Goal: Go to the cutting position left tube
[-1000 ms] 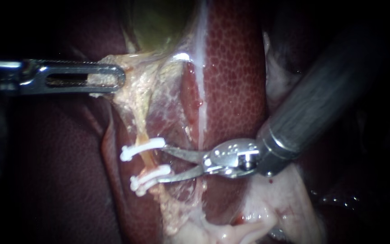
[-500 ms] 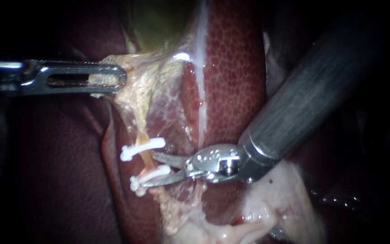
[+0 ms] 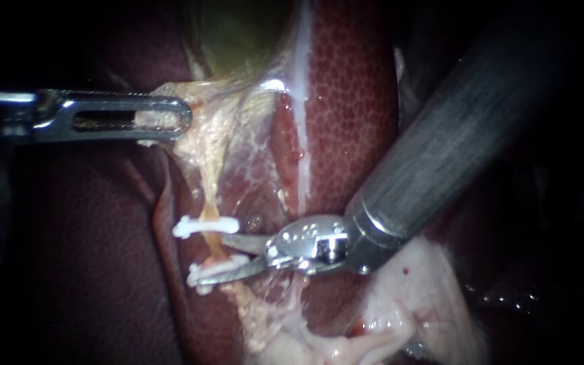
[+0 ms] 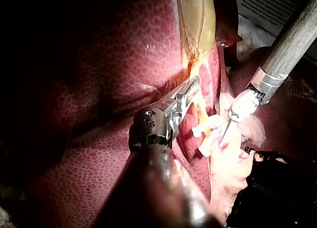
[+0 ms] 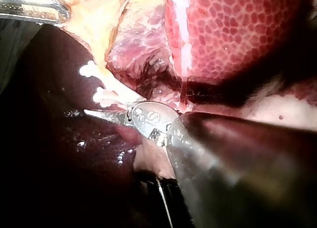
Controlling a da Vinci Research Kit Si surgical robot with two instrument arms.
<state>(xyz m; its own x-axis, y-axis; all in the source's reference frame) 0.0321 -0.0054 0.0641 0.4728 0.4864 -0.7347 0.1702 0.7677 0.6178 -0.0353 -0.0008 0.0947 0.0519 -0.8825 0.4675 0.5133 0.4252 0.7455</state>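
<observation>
There are two instruments. The left instrument (image 3: 178, 119) is well above the tube (image 3: 215, 247), and the right instrument (image 3: 216, 257) reaches the tube from its right side.

One tube shows. It carries three white clips, one at the upper end of the tube's bare stretch and two close together at the lower end.

One greenish gallbladder (image 3: 238, 34) lies far above the tube. One sheet of pale tissue (image 3: 217, 135) runs from the gallbladder down to the tube.

There is one liver, showing as two lobes. The bright red lobe (image 3: 349, 101) is right of the tube and the dark lobe (image 3: 82, 270) is left of it.
</observation>
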